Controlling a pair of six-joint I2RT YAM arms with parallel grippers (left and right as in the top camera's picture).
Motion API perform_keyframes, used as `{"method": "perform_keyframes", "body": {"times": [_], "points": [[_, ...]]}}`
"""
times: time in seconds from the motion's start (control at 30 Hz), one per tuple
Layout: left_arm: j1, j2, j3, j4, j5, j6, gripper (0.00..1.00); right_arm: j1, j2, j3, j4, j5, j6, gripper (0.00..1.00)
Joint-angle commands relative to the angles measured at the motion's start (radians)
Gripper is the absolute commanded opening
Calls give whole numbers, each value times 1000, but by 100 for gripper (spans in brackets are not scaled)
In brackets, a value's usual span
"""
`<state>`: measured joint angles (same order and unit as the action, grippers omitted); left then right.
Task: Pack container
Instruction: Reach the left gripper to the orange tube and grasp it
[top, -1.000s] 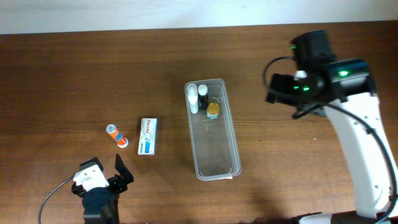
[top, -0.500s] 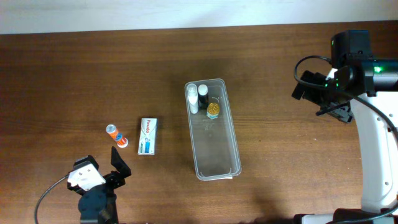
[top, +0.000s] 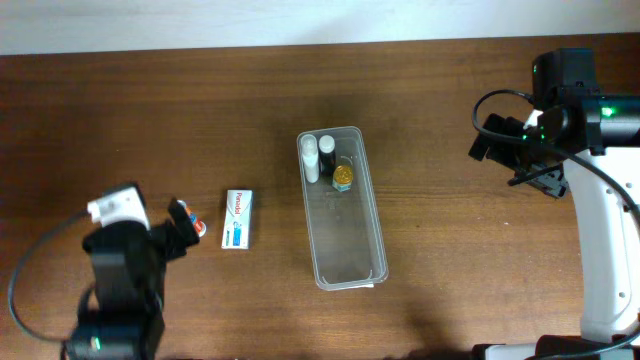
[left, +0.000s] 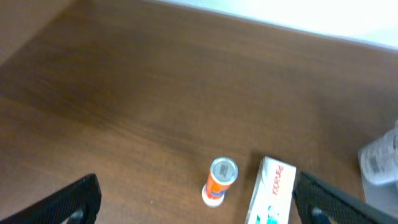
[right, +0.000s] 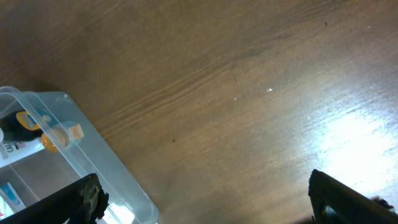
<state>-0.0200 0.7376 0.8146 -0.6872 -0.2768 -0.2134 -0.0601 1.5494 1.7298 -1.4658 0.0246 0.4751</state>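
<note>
The clear container (top: 345, 240) lies lengthwise at the table's middle. At its far end it holds a white bottle, a black bottle and a small yellow-lidded jar (top: 343, 177). Its corner shows in the right wrist view (right: 74, 155). An orange bottle with a white cap (left: 219, 180) stands on the table left of a white-and-blue carton (left: 270, 193), which also shows in the overhead view (top: 238, 218). My left gripper (left: 196, 188) is open, just in front of the orange bottle (top: 189, 216). My right gripper (right: 204, 186) is open and empty over bare table, right of the container.
The brown wooden table (top: 130, 120) meets a white wall along the far edge. My left arm (top: 120, 275) stands at the front left. My right arm (top: 590, 210) stands along the right side.
My left arm has swung up from the table's front edge to the orange bottle. My right gripper moved right, away from the container, then stayed still.
</note>
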Motion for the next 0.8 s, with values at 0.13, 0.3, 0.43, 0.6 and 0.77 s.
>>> {"method": "perform_keyframes", "body": {"times": [0.13, 0.3, 0.43, 0.6, 0.77], "points": [[35, 332, 275, -166, 162, 29, 99, -7, -6, 8, 0, -3, 12, 99], [49, 464, 321, -212, 138, 58, 99, -7, -6, 8, 0, -3, 13, 98], [49, 513, 321, -219, 187, 58, 99, -7, -6, 8, 0, -3, 12, 98], [49, 546, 321, -256, 187, 58, 99, -7, -6, 8, 0, -3, 13, 98], [49, 597, 320, -305, 184, 58, 97, -7, -6, 8, 0, -3, 13, 98]]}}
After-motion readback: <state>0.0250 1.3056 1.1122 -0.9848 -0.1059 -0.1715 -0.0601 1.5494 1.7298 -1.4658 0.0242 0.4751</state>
